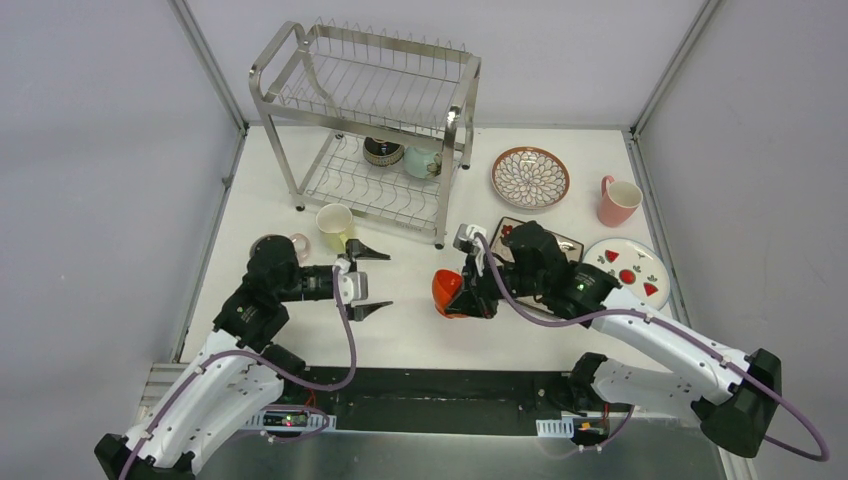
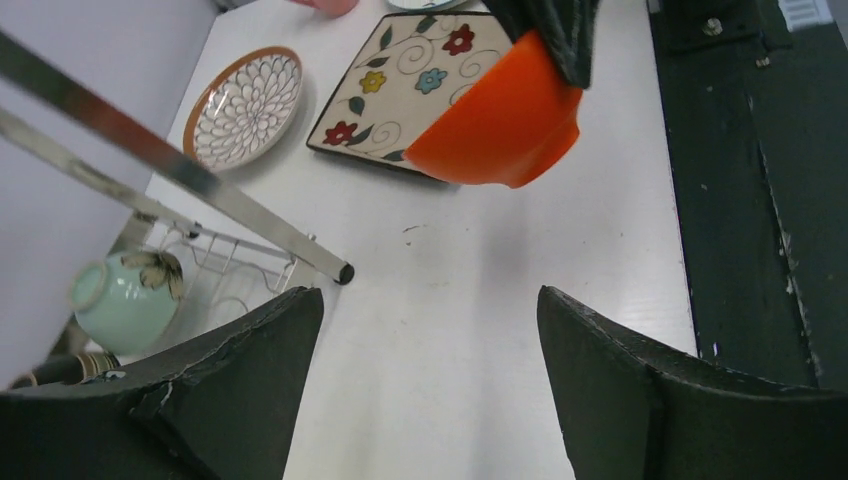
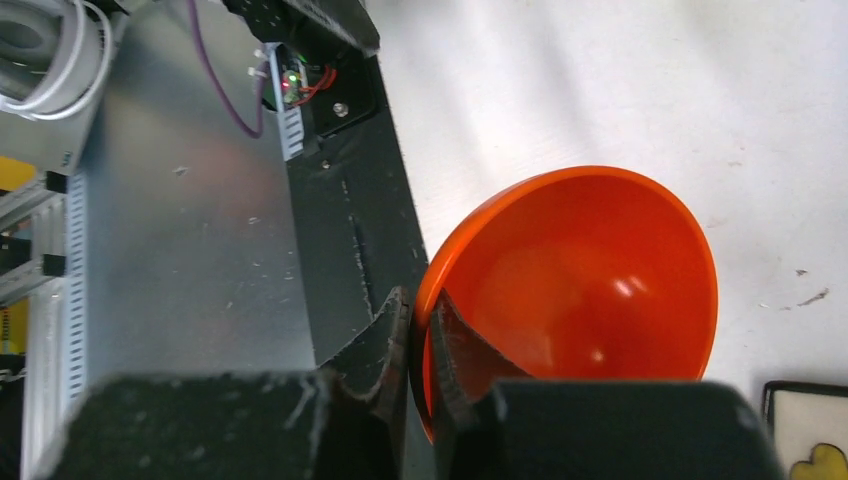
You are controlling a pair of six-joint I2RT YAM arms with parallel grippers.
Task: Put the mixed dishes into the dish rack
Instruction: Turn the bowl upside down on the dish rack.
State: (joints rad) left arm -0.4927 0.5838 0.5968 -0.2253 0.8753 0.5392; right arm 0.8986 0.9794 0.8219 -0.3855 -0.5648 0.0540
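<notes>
white label [image 2: 803, 12] on the dark base strip, too blurred to read. right gripper [image 3: 415, 315] clamped on the rim of the orange bowl [image 3: 590, 290], one finger inside, one outside; bowl tipped on its side. left gripper [image 1: 372, 282] spread wide, nothing between its fingers, facing the bowl, near it but apart. dish rack [image 1: 456, 130] at far left of the table, well apart from the bowl; mint cup [image 1: 421, 162] on its lower shelf. square floral plate [image 2: 400, 80] just to the right of the bowl.
</notes>
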